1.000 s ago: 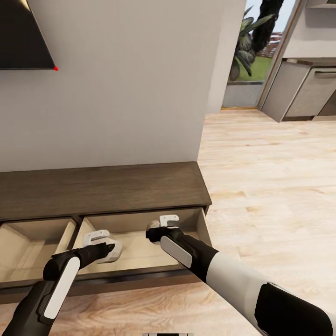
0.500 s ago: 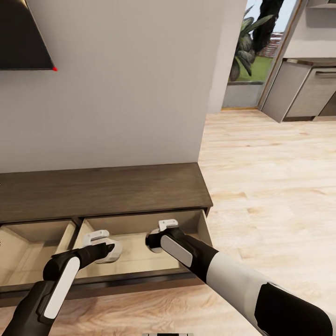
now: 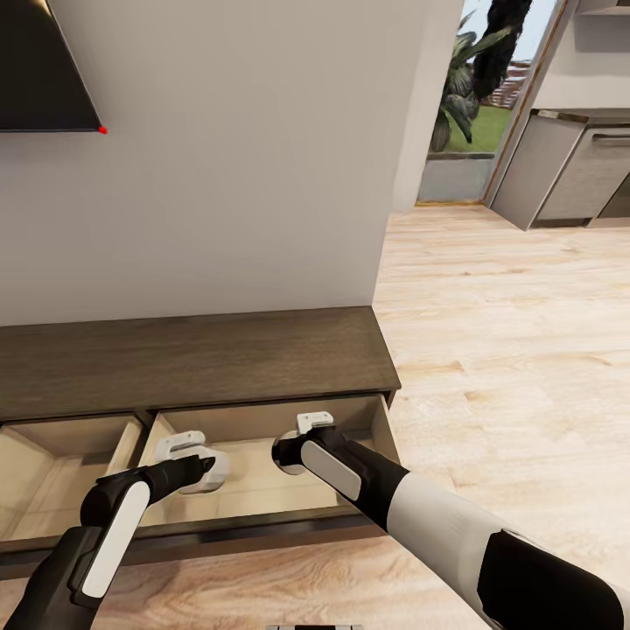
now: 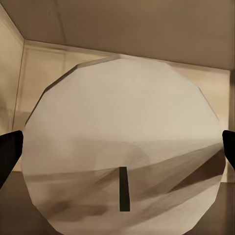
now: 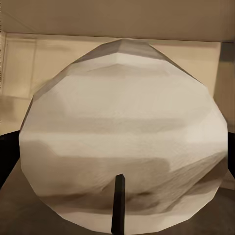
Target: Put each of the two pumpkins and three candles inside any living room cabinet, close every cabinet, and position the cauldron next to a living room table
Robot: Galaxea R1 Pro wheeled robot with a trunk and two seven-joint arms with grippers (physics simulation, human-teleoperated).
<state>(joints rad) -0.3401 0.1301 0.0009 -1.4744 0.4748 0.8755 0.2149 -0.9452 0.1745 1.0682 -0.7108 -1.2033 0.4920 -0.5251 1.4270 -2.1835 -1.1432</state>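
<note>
Nearest, both arms reach down into the open right-hand compartment of the long dark-brown cabinet; the left gripper pinches a beige-grey candle between its dark fingers, low inside the pale wood compartment, towards its left side; just to the right, the right gripper pinches a second candle in the same compartment, its wick facing the wrist camera; another compartment stands open to the left; beyond, a pale wall carries a black TV; far right, light plank floor runs to grey kitchen units.
</note>
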